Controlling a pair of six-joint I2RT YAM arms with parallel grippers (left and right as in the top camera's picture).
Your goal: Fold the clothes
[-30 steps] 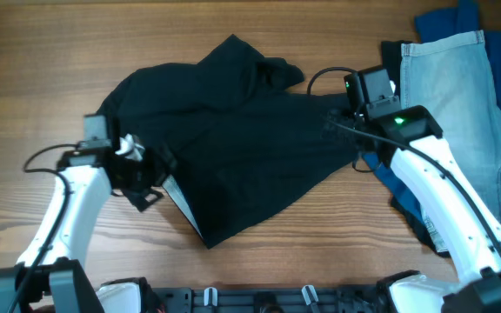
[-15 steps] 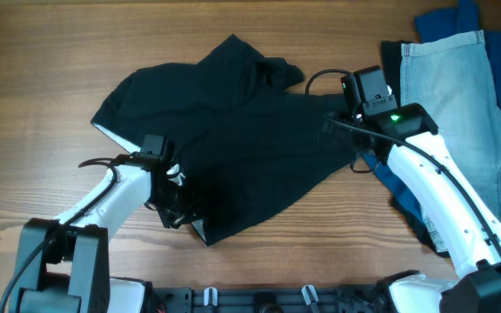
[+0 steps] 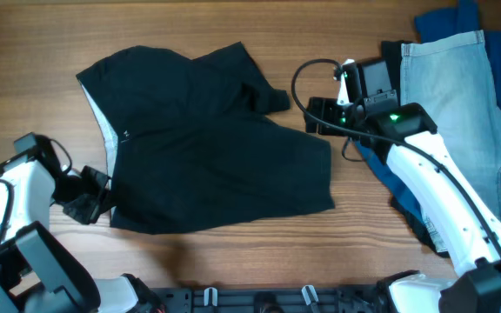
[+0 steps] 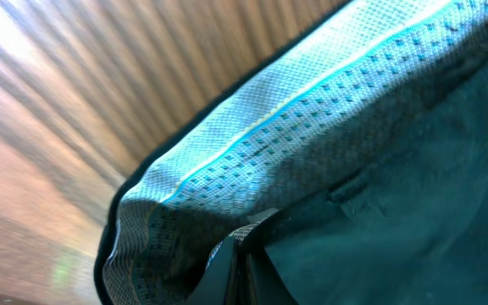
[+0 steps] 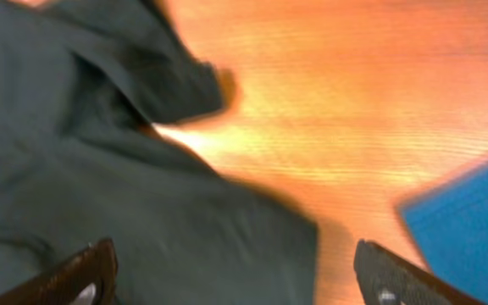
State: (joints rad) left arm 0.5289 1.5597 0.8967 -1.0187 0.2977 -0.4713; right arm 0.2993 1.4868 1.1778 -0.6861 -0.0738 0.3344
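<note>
Garment (image 3: 216, 148) spread flat on the bench (image 3: 42, 35) left of centre, left tool (image 3: 92, 196) touching its near-left corner, right tool (image 3: 317, 116) just beyond its far-right edge, pile of clothes (image 3: 459, 78) at the bench's right end, partly under the right arm (image 3: 433, 187).

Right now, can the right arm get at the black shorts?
Probably yes: the right tool hangs open just beyond the far-right edge of the black shorts, and nothing lies between them.

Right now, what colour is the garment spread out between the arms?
The garment is black; overhead shows it best.
</note>
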